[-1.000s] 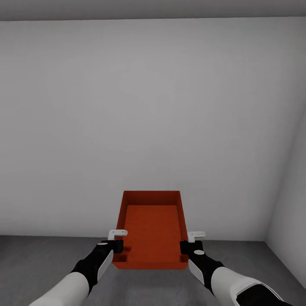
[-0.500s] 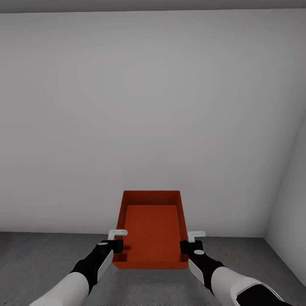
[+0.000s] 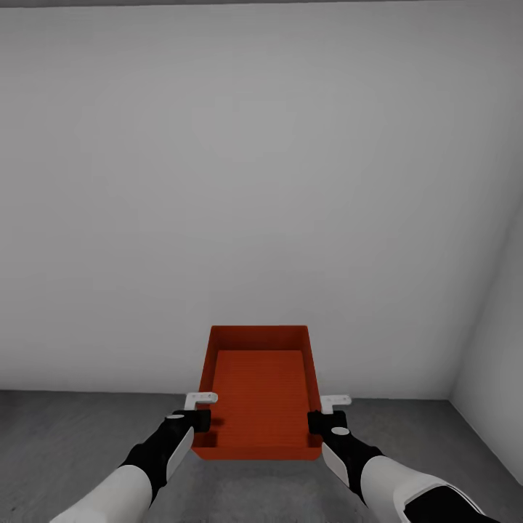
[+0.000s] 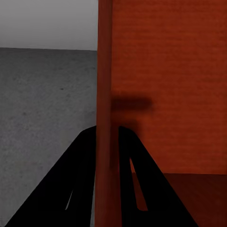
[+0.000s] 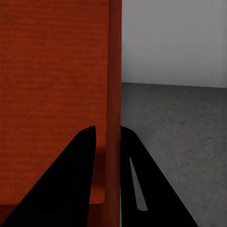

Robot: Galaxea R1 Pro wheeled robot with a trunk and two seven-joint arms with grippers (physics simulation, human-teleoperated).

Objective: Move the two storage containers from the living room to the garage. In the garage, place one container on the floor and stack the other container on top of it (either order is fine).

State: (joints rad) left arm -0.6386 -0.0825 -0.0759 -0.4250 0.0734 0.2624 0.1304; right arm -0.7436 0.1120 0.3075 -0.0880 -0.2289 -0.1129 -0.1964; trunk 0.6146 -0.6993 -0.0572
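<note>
I carry one orange-red storage container [image 3: 259,392] in front of me, open top up, held above the dark grey concrete floor [image 3: 65,436] of the garage. My left gripper [image 3: 204,420] is shut on its left wall near the front corner, and my right gripper [image 3: 314,421] is shut on its right wall. In the left wrist view the black fingers [image 4: 80,179] straddle the container's wall [image 4: 105,94]. The right wrist view shows the same clamp, fingers [image 5: 78,175] on either side of the wall [image 5: 113,85].
A plain white-grey wall [image 3: 261,181] stands close ahead and meets the floor just beyond the container. A second wall [image 3: 494,363] forms a corner at the right. Bare concrete stretches to the left and below the container.
The view has shifted: the ceiling edge has slid up almost out of sight and the wall's base sits slightly higher. Arms and container keep the same place in the picture.
</note>
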